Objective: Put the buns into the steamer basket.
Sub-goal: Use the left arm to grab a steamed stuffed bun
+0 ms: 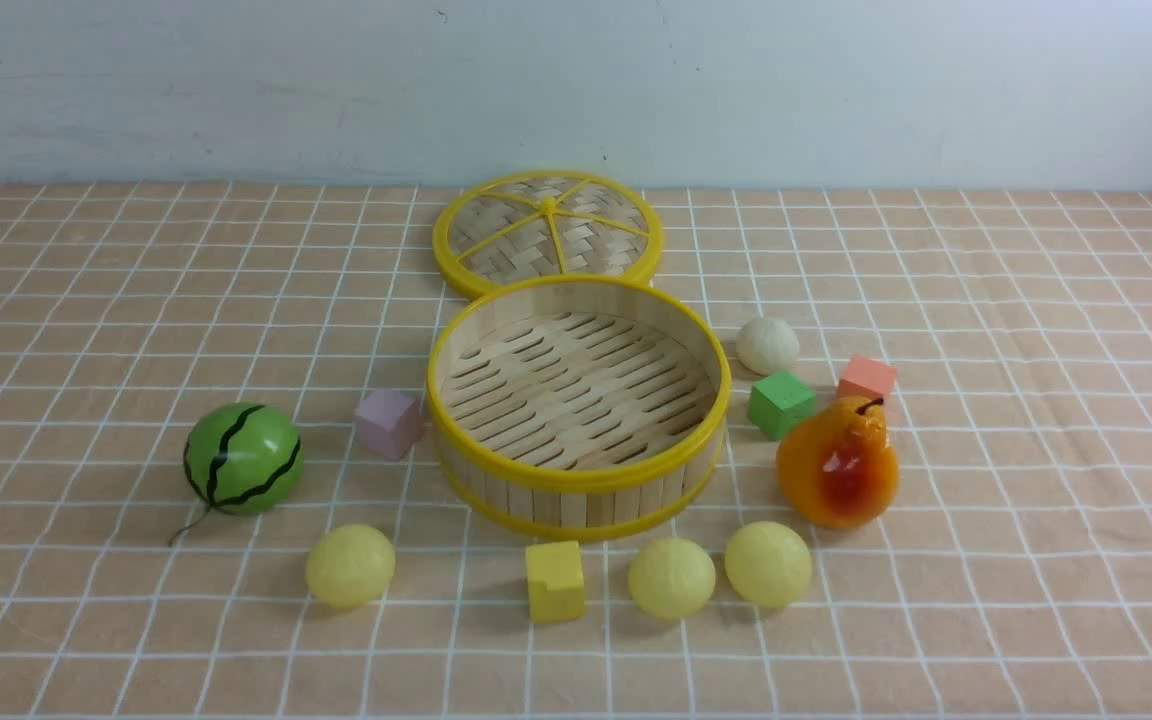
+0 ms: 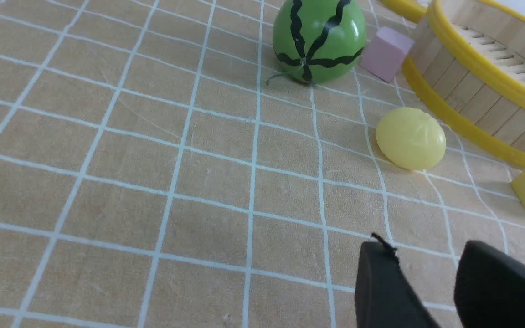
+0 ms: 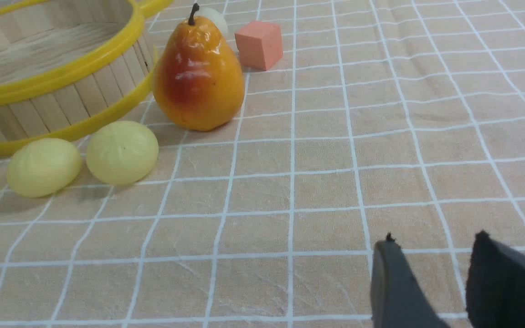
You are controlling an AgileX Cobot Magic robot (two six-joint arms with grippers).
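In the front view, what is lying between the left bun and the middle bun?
The yellow cube lies between the left bun and the middle bun.

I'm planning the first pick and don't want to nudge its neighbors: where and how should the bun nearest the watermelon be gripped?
Probably from above, jaws across the widest part of that bun. It is round with no handle, so opposite sides should suit. The left gripper looks well placed, with bare cloth around the bun for its fingers.
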